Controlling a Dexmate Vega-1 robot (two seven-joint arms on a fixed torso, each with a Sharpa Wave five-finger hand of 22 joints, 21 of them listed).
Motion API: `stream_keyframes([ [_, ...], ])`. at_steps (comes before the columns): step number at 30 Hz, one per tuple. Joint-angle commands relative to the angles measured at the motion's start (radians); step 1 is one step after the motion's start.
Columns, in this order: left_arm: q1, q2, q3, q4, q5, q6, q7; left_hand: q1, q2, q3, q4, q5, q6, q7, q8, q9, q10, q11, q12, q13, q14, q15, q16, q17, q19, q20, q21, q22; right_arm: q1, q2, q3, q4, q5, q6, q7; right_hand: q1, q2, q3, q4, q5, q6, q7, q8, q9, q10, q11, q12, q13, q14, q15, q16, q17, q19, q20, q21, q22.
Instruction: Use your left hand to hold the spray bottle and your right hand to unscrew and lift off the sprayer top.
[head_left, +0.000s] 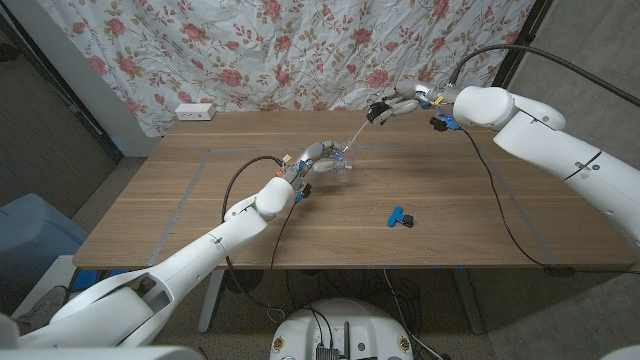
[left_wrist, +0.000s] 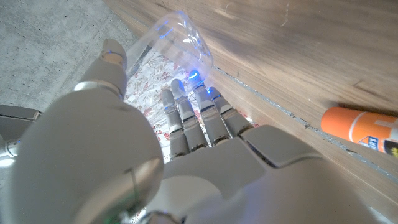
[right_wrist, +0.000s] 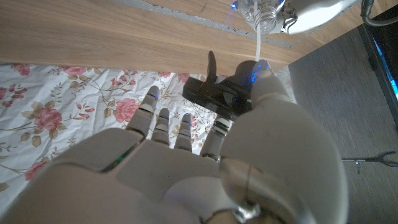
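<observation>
Beside bottle (left_wrist: 177, 40), orange labelled tube (left_wrist: 360, 127)

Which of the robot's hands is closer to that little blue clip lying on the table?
The left hand, though not by much: it holds the clear bottle toward the table's middle, while the right hand is raised near the far edge, holding the sprayer top. The blue clip lies nearer the front.

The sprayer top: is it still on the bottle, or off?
Off. The right hand holds the sprayer top raised, its tube trailing toward the bottle in the left hand.

Surface (head_left: 450, 190): matt wood, visible grain. Bottle (left_wrist: 177, 43): clear glossy plastic. Left hand (left_wrist: 124, 155): smooth grey plastic. Backdrop (head_left: 300, 50): floral cloth.
</observation>
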Motion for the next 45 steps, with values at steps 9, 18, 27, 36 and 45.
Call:
stream_keyframes([
  [9,0.019,0.005,-0.001,-0.019,0.002,0.007,0.011,-0.036,0.158,0.024,0.011,0.005,0.019,-0.024,0.223,0.006,0.095,-0.082,-0.002,0.019,0.01,-0.141,-0.001,0.005,0.004,-0.065,-0.005,0.005,-0.02,-0.046,0.053,-0.03,0.057,0.002,0.019,-0.002,0.009,0.002,0.007,0.005,0.023,-0.012,0.006,-0.001,0.015,-0.001,-0.004,0.002,0.01,0.001,0.007,0.006,0.014,0.0,0.003,0.003],
  [18,0.016,0.004,-0.002,-0.011,-0.001,-0.002,0.007,-0.034,0.157,0.023,0.011,0.005,0.022,-0.024,0.225,0.006,0.095,-0.08,-0.002,0.02,0.01,-0.14,-0.001,0.007,0.004,-0.066,-0.005,0.005,-0.031,-0.061,0.071,-0.044,0.081,0.006,0.014,-0.004,0.01,0.001,0.008,0.006,0.028,-0.012,0.008,-0.003,0.018,0.002,-0.006,0.002,0.011,0.0,0.007,0.006,0.017,0.0,0.003,0.003],
  [27,0.011,0.005,-0.002,0.001,-0.003,-0.014,0.0,-0.034,0.156,0.023,0.011,0.005,0.022,-0.022,0.225,0.006,0.097,-0.081,-0.003,0.02,0.01,-0.142,-0.002,0.007,0.005,-0.066,-0.005,0.005,-0.037,-0.062,0.089,-0.042,0.112,0.027,0.006,-0.005,0.012,0.001,0.008,0.007,0.031,-0.012,0.01,-0.005,0.02,0.001,-0.007,0.002,0.011,-0.002,0.007,0.007,0.017,0.002,0.002,0.003],
  [36,0.009,0.003,-0.003,0.011,-0.008,-0.022,-0.004,-0.035,0.155,0.023,0.012,0.005,0.021,-0.023,0.225,0.006,0.097,-0.082,-0.004,0.021,0.011,-0.14,-0.002,0.007,0.005,-0.064,-0.005,0.005,-0.039,-0.067,0.104,-0.045,0.135,0.035,-0.003,-0.006,0.012,0.001,0.008,0.007,0.031,-0.012,0.01,-0.007,0.023,0.004,-0.008,0.002,0.014,-0.003,0.008,0.007,0.017,0.002,0.001,0.003],
  [45,0.008,-0.004,-0.004,0.031,-0.015,-0.028,-0.002,-0.036,0.153,0.023,0.013,0.005,0.024,-0.026,0.227,0.006,0.097,-0.083,-0.006,0.02,0.01,-0.138,-0.004,0.007,0.006,-0.062,-0.004,0.005,-0.038,-0.072,0.117,-0.048,0.154,0.039,-0.008,-0.007,0.013,0.001,0.008,0.008,0.031,-0.012,0.011,-0.008,0.03,0.004,-0.007,0.002,0.018,-0.004,0.01,0.007,0.015,0.002,0.0,0.003],
])
